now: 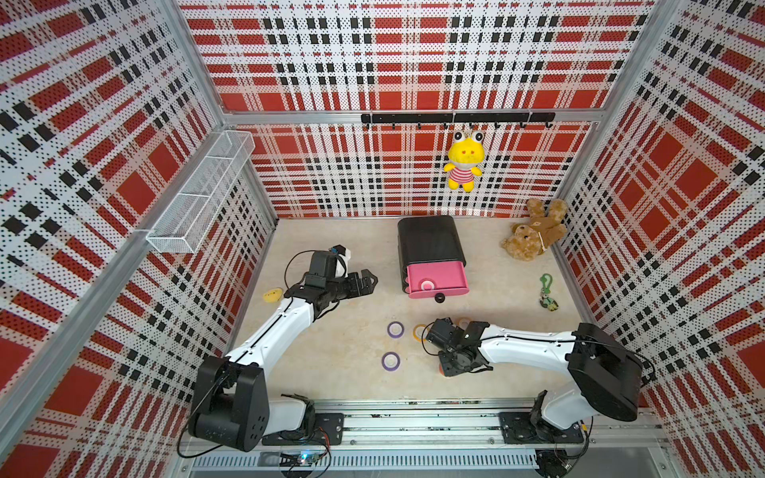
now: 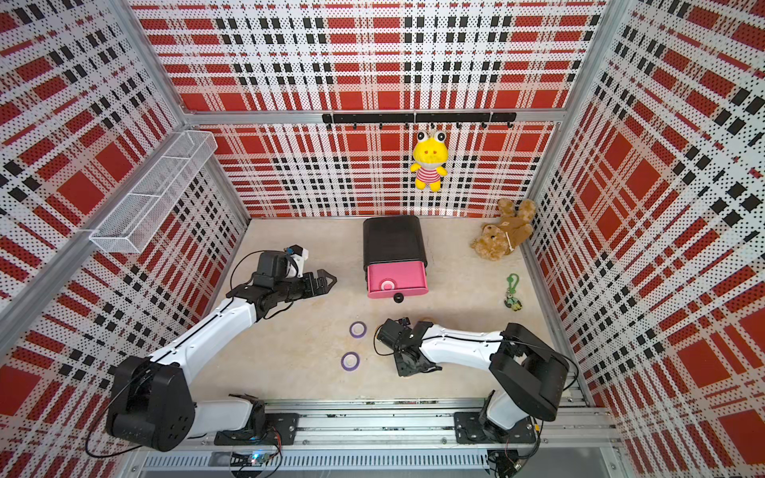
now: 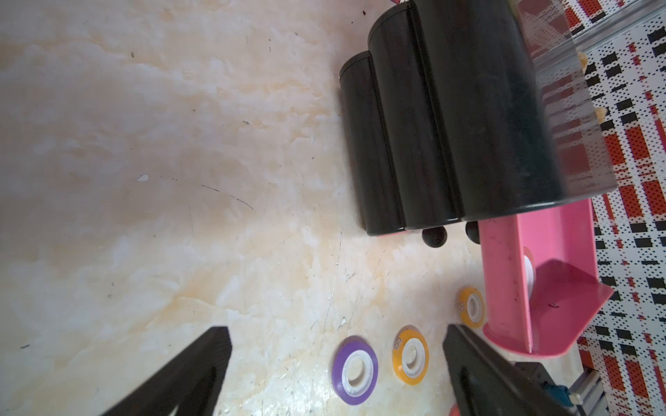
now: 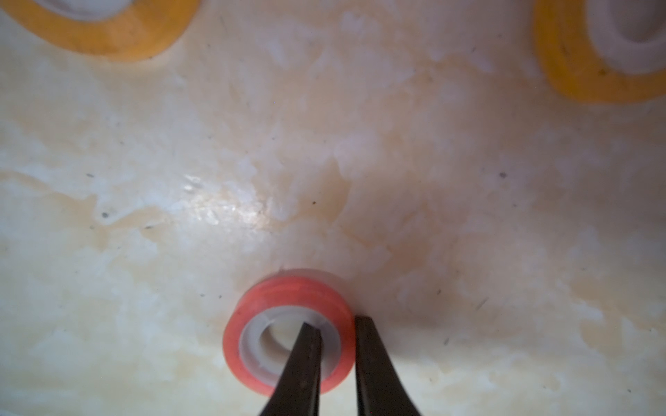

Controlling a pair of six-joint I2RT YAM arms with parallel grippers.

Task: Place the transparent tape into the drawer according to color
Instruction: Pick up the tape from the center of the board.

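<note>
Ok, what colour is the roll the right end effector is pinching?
A red tape roll, pale core; clearest in the right wrist view.

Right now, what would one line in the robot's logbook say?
right end effector: shut on red tape roll | left end effector: open, empty | pink drawer: open, one roll inside | loose: purple rolls, orange rolls

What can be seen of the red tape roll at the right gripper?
The red tape roll is a small ring of translucent red tape on a pale plastic core with an open centre. It rests hole-up on the beige marbled tabletop. The right gripper is shut on its wall, one finger inside the core hole, one outside.
</note>
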